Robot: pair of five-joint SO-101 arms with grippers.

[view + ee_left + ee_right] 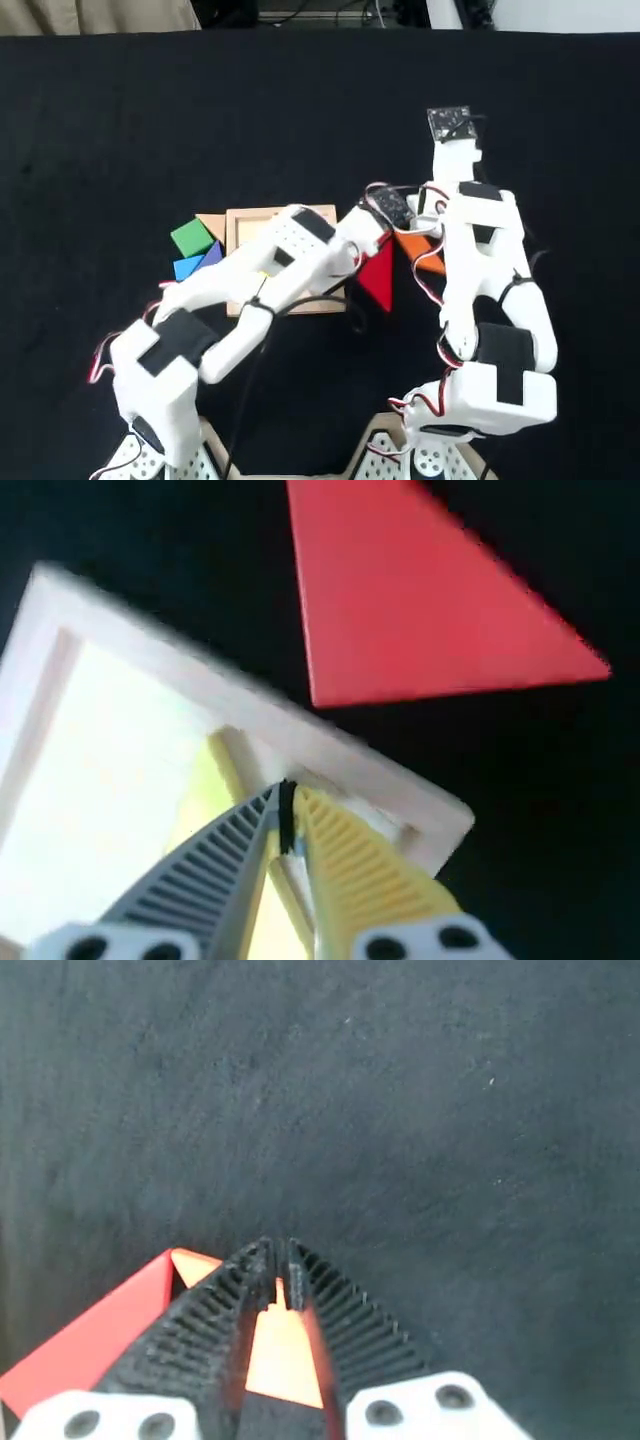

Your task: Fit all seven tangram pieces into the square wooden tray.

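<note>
Left hand (285, 815), shut, tips dipped into a corner of the square wooden tray (300, 735) mid-bench (100, 120), seemingly nudging the flat yellow piece (205, 790) snug. Right hand (278, 1255) hovers shut over the orange wooden triangle (285, 1360) beside the big red wooden triangle (400, 600), waiting just outside.

stretched long and low from near-left base: left arm (250, 290), angled diagonally toward centre, elbow slightly bent. pinched tip to tip at left gripper (286, 810): grey finger (215, 855) against yellow finger (350, 865). folded upright above own base: right arm (480, 240), wrist bent back toward centre. drawn together at right gripper (278, 1265): black ribbed fingers (345, 1320), only thin slit between tips.
</note>
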